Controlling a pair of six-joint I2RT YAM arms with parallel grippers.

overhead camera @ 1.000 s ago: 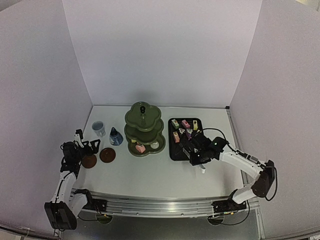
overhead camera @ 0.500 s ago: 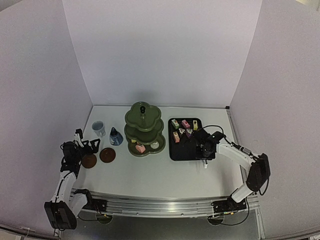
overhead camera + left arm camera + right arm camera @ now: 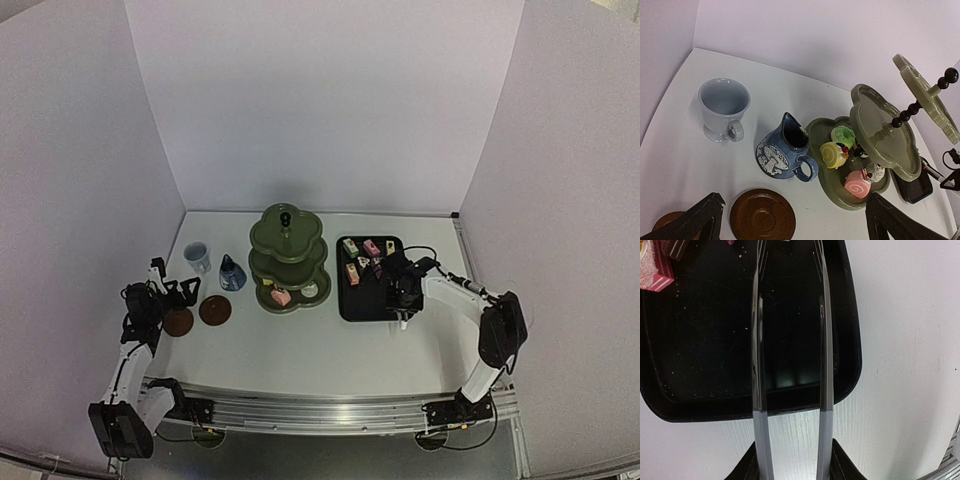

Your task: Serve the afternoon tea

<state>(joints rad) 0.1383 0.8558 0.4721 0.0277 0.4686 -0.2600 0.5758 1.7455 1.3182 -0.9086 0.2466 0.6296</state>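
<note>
The olive-green three-tier stand [image 3: 285, 258] [image 3: 875, 127] carries a yellow roll [image 3: 833, 154], a pink roll [image 3: 857, 185] and a green donut [image 3: 842, 135] on its lowest tier. Left of it stand the blue jug [image 3: 231, 272] [image 3: 780, 155] and the pale cup [image 3: 196, 256] [image 3: 722, 107]. Two brown coasters [image 3: 215, 310] [image 3: 179, 322] lie in front; both show at the left wrist view's bottom. My left gripper [image 3: 172, 292] [image 3: 795, 197] hangs open above the coasters. My right gripper [image 3: 403, 298] [image 3: 792, 462] is shut on thin metal tongs [image 3: 759, 365] reaching over the tray.
The black tray [image 3: 360, 305] [image 3: 700, 340] lies right of the stand with several small cakes [image 3: 365, 255] at its far end; a pink cake [image 3: 655, 270] shows at its left. White walls close in three sides.
My right arm has drawn back and left, carrying the tongs from the tray's near right corner to over the tray's right side. The left arm has not moved.
</note>
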